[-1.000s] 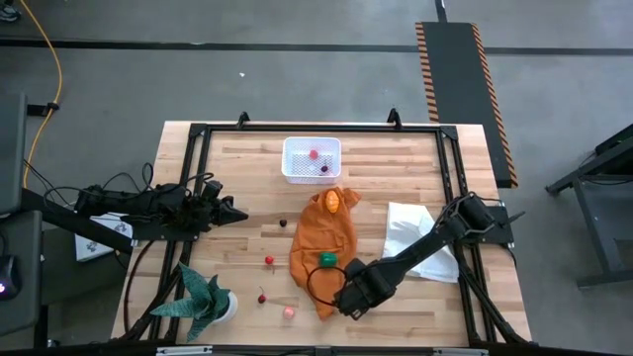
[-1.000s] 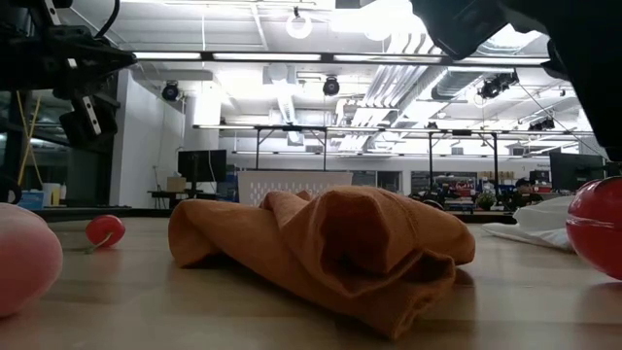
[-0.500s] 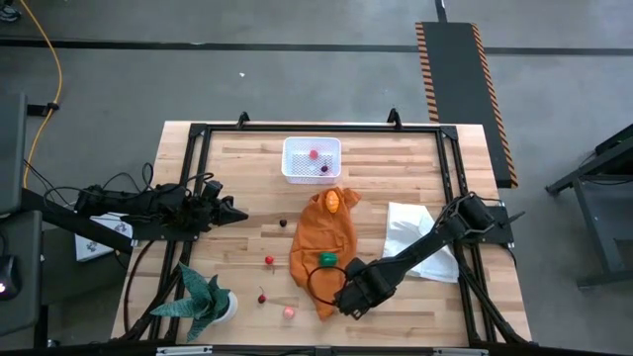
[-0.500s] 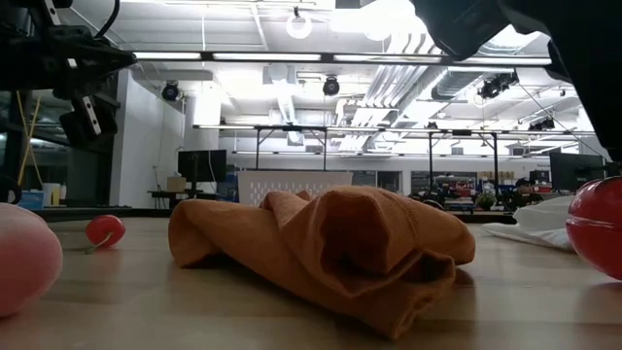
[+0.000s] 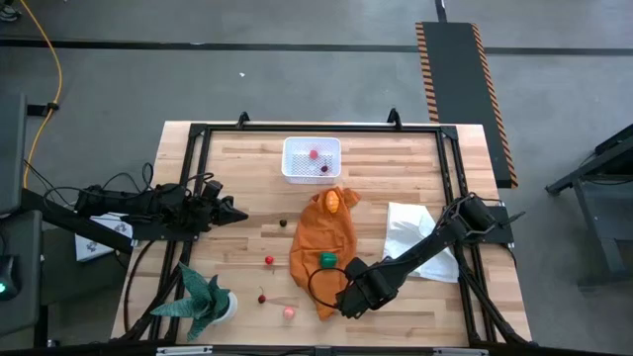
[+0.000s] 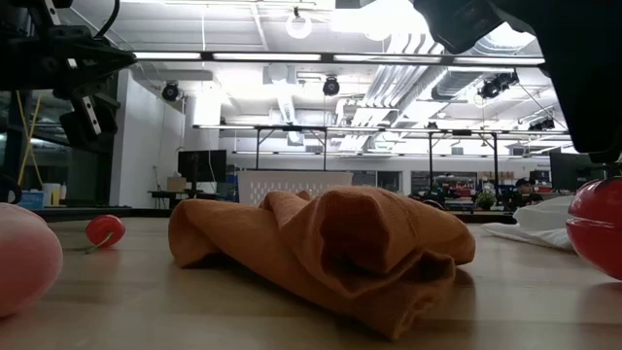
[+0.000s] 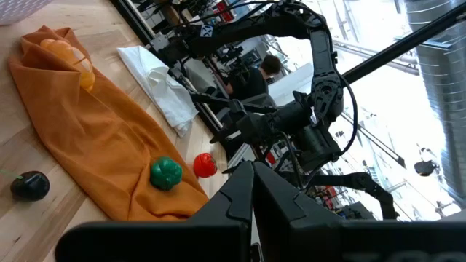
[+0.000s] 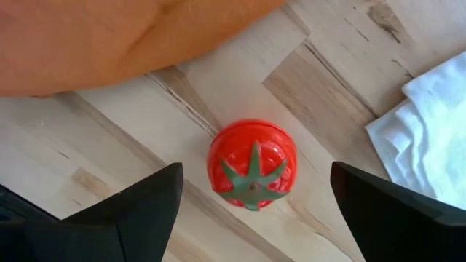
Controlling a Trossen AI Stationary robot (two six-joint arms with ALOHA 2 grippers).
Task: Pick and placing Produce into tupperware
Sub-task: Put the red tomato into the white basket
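Tub (image 5: 312,159) at table's far edge – cloth (image 5: 323,247) before it, napkin (image 5: 416,239) right, plant (image 5: 205,301) near-left.

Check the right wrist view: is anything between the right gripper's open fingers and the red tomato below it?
Nothing. The right gripper hangs open over the red tomato, with only bare wooden table around it; the orange cloth and white cloth lie off to the sides.

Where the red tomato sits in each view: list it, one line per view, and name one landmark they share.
High view: hidden under the right pincer, whose jaws stand open.
Low view: tomato at the right edge, on the table.
Left wrist view: tomato just past the orange cloth's end.
Right wrist view: tomato centred between the open fingers.
Shared landmark: the orange cloth, beside the tomato.
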